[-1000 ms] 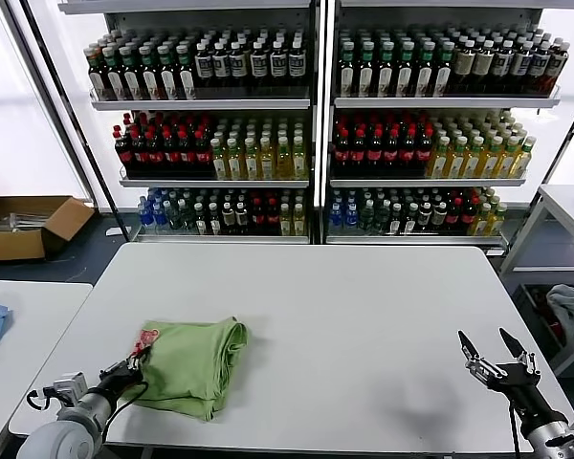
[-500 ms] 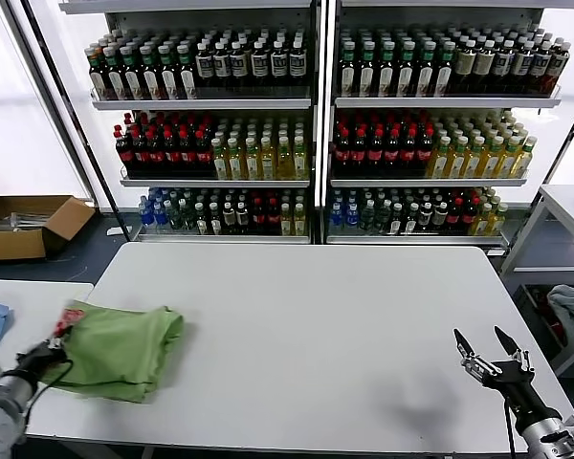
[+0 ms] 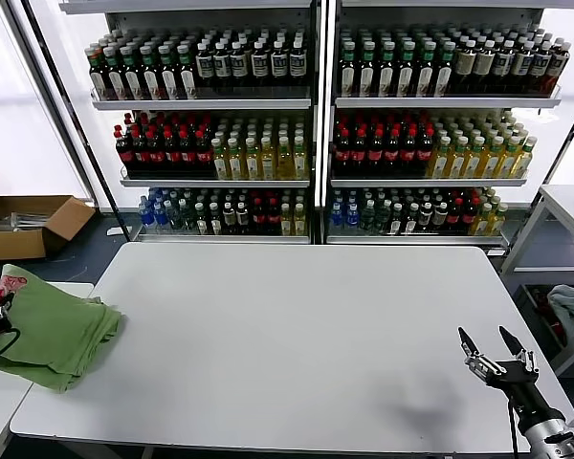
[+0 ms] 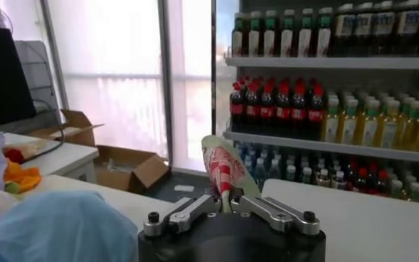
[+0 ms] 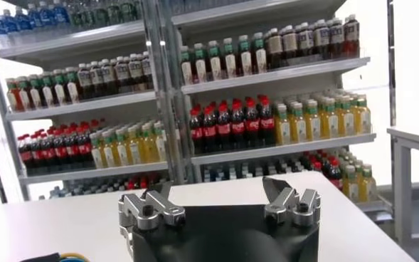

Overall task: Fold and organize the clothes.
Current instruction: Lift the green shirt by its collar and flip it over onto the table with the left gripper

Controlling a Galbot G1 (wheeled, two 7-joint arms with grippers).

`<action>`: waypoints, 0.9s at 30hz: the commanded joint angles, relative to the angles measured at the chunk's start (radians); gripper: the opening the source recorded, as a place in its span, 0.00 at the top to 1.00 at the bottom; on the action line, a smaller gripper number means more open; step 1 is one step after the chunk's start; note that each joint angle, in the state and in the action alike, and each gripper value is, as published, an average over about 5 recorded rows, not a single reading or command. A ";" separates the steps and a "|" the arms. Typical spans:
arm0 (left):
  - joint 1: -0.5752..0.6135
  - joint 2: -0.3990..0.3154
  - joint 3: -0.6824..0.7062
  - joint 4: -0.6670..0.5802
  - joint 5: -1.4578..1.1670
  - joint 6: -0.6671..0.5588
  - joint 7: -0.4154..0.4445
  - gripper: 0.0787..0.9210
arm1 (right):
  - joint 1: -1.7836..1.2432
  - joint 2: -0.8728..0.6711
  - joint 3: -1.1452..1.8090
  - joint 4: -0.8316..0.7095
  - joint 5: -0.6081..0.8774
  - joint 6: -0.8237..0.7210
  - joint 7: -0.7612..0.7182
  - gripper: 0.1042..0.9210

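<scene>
The left claw [image 4: 227, 206] is clamped tight on a fold of the green polo shirt [image 3: 53, 330], at the corner bearing the red-and-white print. In the head view only a dark sliver of this claw shows at the far left edge, touching the shirt's printed corner. In the left wrist view the pinched fabric stands up between the closed fingers [image 4: 191, 211], the print facing the camera.

The shirt is bunched into a loose folded bundle at the left end of the white counter [image 3: 306, 335]. It spans the gap between that counter and a second white counter [image 3: 5, 402] just beside it, with its right part resting on the main counter's left edge.

The right claw [image 3: 492, 347] hovers over the near right corner of the main counter, well apart from the shirt, its fingers spread wide and holding nothing. The right wrist view shows the same spread fingers [image 5: 152, 208] with bare counter beyond.

Behind the counters stand shelves [image 3: 311, 100] packed with rows of bottles. An open cardboard box [image 3: 24, 225] sits on the floor to the left.
</scene>
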 commanded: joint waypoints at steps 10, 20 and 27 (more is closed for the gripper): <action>0.058 -0.309 0.478 -0.415 -0.029 0.043 -0.218 0.96 | -0.003 -0.003 0.021 0.025 0.010 -0.009 0.006 0.12; -0.121 -0.426 0.798 -0.214 -0.138 0.043 -0.366 0.96 | -0.025 -0.003 0.028 0.036 0.008 -0.009 0.004 0.12; -0.192 -0.497 0.848 -0.108 -0.154 0.042 -0.396 0.96 | -0.038 -0.005 0.030 0.039 0.007 -0.008 0.003 0.12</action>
